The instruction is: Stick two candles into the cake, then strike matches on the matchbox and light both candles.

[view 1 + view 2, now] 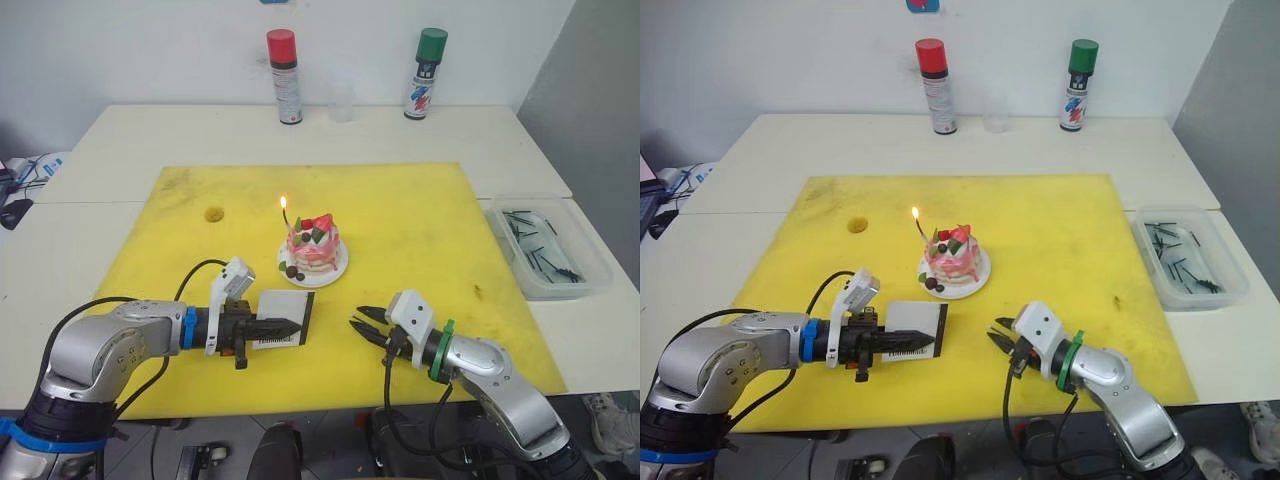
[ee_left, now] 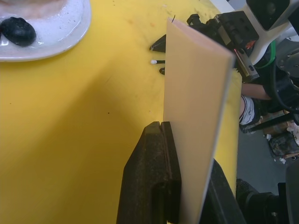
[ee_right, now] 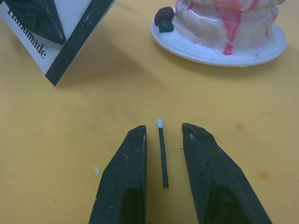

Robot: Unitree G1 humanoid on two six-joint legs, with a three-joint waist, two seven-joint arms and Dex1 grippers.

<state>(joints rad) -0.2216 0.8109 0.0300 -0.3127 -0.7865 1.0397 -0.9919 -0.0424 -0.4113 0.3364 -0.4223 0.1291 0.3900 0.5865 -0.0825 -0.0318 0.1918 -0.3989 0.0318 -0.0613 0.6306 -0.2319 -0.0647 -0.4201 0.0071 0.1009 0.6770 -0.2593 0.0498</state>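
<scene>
A pale desk [image 1: 120, 140] is seen from above, with a yellow mat [image 1: 420, 230] spread over its middle. Near the centre of the mat, a small pink-and-white cake [image 1: 313, 244] is set on a white plate [image 1: 335, 268], topped with a red strawberry slice, green leaves and dark berries. One thin candle [image 1: 285, 216] is stuck upright into the cake on the robot's left side, and a small flame is seen at its tip.

In front of the cake, toward the robot's left, the matchbox [image 1: 287, 318] is held on edge just above the mat. The left hand [image 1: 268, 328] is clamped on it, one black finger pressed against each flat face. In the right wrist view, the word "Handmade" and the black strip along one edge of the box are seen.

Toward the robot's right, well apart from the matchbox, the right hand [image 3: 163, 172] is lowered to the mat with its two fingers apart. A single black match [image 3: 162, 154] with a white tip is lying on the mat between the fingers, touched by neither, its tip pointing toward the cake.

At the desk's right edge, a clear plastic tray [image 1: 597, 262] of black matches is placed. At the far edge, a red-capped spray can [image 1: 284, 76] and a green-capped spray can [image 1: 426, 74] are stood upright.
</scene>
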